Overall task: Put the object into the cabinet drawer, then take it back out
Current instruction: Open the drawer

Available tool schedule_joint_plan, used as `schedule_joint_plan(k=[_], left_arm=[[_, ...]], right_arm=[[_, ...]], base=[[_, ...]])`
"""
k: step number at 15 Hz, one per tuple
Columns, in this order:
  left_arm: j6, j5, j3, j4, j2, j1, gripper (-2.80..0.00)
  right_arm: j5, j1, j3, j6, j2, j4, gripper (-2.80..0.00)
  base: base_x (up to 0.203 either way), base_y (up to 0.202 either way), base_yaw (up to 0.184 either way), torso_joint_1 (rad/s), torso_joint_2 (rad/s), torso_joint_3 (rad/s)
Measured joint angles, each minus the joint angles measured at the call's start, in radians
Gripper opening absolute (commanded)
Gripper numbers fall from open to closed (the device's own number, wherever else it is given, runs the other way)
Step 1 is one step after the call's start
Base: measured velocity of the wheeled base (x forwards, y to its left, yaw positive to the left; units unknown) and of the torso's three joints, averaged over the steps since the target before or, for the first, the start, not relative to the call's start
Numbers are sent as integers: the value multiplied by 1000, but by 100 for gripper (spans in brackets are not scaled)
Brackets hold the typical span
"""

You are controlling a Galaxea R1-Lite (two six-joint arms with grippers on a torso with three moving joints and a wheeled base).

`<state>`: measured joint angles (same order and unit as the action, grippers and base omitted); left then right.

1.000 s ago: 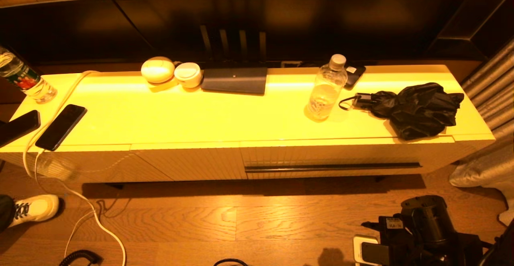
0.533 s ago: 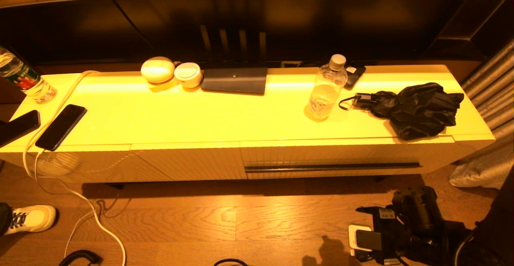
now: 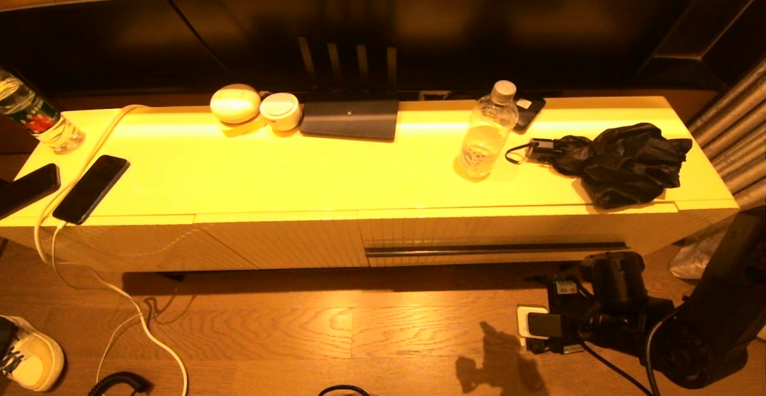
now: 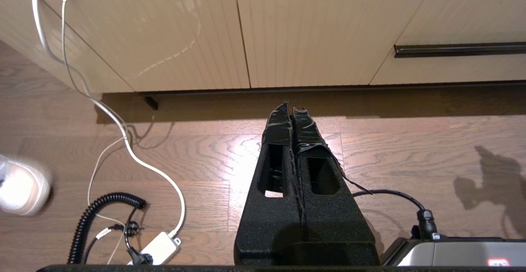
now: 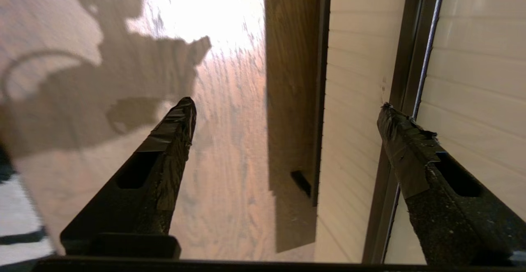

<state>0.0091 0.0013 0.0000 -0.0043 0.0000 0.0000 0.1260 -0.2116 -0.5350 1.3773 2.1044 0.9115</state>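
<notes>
Cabinet drawer (image 3: 497, 237) sitting closed at 4 o'clock, contents hidden, ribbed pale front. My right gripper (image 5: 287, 111) hanging empty, spread wide, by dark handle slot (image 5: 404, 79). Left gripper (image 4: 291, 114) closed, empty.

No lettering could be read; the label on the right arm's wrist (image 3: 565, 288) was too small to decipher.

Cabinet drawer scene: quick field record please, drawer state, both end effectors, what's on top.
drawer: cabinet drawer closed, handle slot visible
right end effector: open, low in front of the drawer, not touching it
left end effector: shut, empty, above the floor, facing the cabinet
on top: water bottle, black umbrella, phone
</notes>
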Motion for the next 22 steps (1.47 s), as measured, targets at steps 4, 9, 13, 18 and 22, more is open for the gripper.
schedule_joint_plan(k=[4, 9, 13, 18, 22], left_arm=[[0, 0, 0, 0, 0, 0, -280], [0, 0, 0, 0, 0, 0, -280], [0, 0, 0, 0, 0, 0, -280], [0, 0, 0, 0, 0, 0, -280], [0, 0, 0, 0, 0, 0, -280]], right_arm=[[5, 26, -55, 29, 56, 1, 0], [17, 44, -131, 30, 101, -4, 0], [26, 48, -169, 41, 109, -6, 0], [27, 59, -215, 69, 141, 2, 0], [27, 60, -279, 72, 185, 2, 0]], base=[[0, 0, 0, 0, 0, 0], [0, 0, 0, 0, 0, 0], [0, 0, 0, 0, 0, 0], [0, 0, 0, 0, 0, 0], [0, 0, 0, 0, 0, 0]])
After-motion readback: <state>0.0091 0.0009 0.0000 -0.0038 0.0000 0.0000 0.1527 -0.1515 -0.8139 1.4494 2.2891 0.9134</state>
